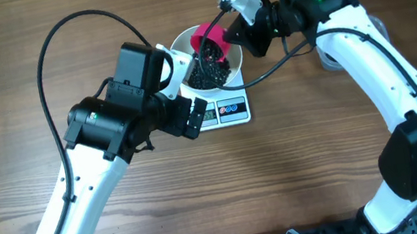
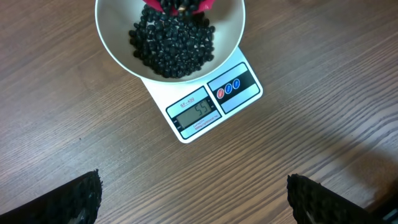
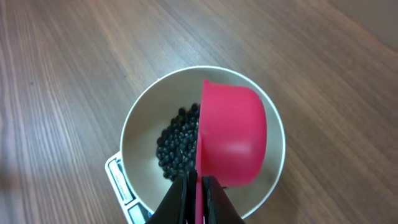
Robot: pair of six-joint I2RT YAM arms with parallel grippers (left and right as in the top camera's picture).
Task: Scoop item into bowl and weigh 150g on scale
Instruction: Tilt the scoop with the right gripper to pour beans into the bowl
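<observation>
The bowl (image 1: 239,67) sits on the scale (image 1: 233,111), near the far middle of the worktop (image 1: 329,165). The bowl covers most of the scale's platform, leaving the front strip bare. On that strip are the display (image 2: 198,112) and the round buttons (image 2: 228,88). Digits are lit, but they are too blurred to read surely.

The beans (image 1: 206,74) lie in a dark heap in the bottom of the bowl, with bare white wall around them.

The right jaws are pressed together on the thin handle of the pink scoop (image 3: 233,134), one of the fingers (image 3: 179,202) on each side of it. They hold the scoop above the bowl, inside its rim. The scoop is tipped over, with its mouth turned toward the heap and its smooth back toward the right wrist camera. In the left wrist view a few beans show at the scoop's lip, at the top edge of the picture.

The left jaws are spread wide and hold nothing. Their fingertips (image 2: 81,199) show in the two lower corners of the left wrist view, over bare wood. In the overhead view the left arm's tip hangs just beside the display end of the scale.
</observation>
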